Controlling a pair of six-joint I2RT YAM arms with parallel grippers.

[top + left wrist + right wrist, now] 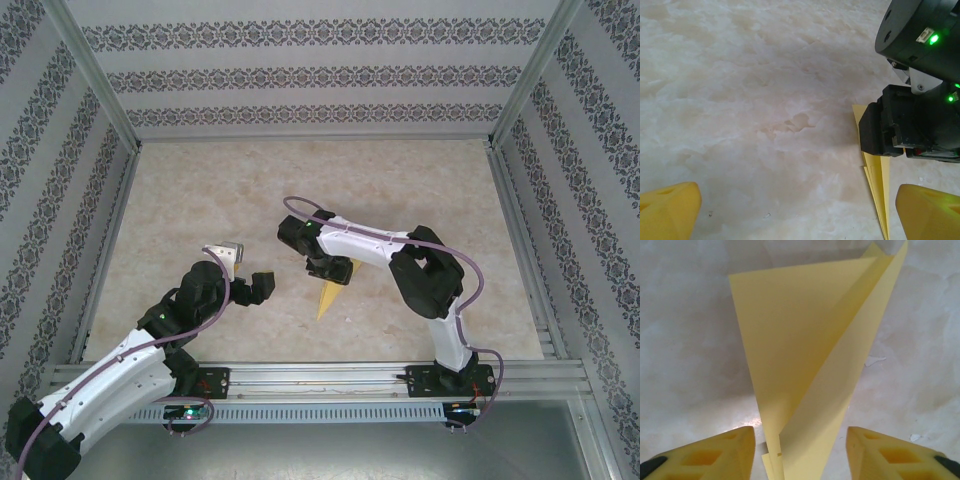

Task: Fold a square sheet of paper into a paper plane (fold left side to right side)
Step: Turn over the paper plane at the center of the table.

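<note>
- right gripper (800, 442): fingers (715, 452) partly spread, not pressed together; the paper (805, 340) runs between them with a thin gap on each side, so no pinch can be seen
- paper is yellow and folded into a long, narrow pointed shape with layers overlapping; one flap lies across the other along a slanted edge
- in the right wrist view the paper is narrow between the fingertips and widens ahead of them, its far corners well past the tips
- just past the fingers on both sides: bare pale marbled table (685, 340)
- left gripper (800, 215): fingers (670, 210) spread wide, one at each lower corner of the left wrist view, with bare table between them
- ahead of the left fingers and off to their right side: the slim pointed end of the paper (877, 172), just inside one fingertip; can't tell whether it touches
- further ahead on that side: the black right arm (920, 100) with green lights, sitting over the wide end of the paper
- top view: paper (330, 295) on the table, wide end under the right gripper, point sticking out towards the near edge; left gripper near it on the left, with a strip of bare table between
</note>
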